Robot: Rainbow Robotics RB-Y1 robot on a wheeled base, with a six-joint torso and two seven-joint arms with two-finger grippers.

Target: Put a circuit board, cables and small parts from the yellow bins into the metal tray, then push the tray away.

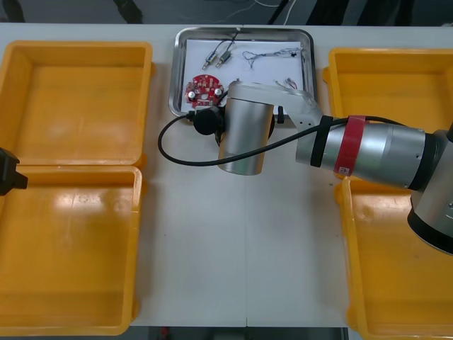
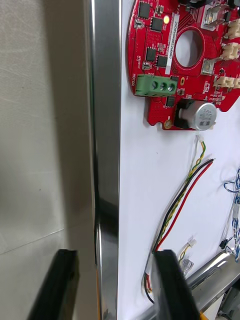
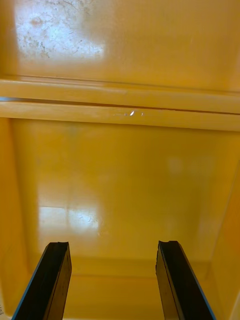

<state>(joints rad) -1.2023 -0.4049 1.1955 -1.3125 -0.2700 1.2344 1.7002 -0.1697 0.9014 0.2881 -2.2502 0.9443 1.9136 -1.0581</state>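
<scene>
The metal tray [image 1: 173, 78], white inside, stands at the table's far middle. In it lie a round red circuit board [image 1: 202, 90], small metal parts [image 1: 219, 53] and thin cables [image 1: 265, 55]. My right arm reaches to the tray's near edge. In the right wrist view my right gripper [image 2: 115, 285] is open and straddles the tray's shiny rim [image 2: 105, 125], one finger [image 2: 57, 285] over the table and the other over the white floor. Beyond it lie the circuit board [image 2: 180, 60], a red and yellow cable [image 2: 185, 200] and a blue and white cable [image 2: 235, 200]. My left gripper [image 1: 10, 173] [image 3: 115, 280] hangs open over the left bins.
Two yellow bins stand on the left [image 1: 78, 95] [image 1: 71, 248] and two on the right [image 1: 389, 85] [image 1: 396, 269], all bare inside. The right arm's own black cable [image 1: 170, 149] loops over the table in front of the tray.
</scene>
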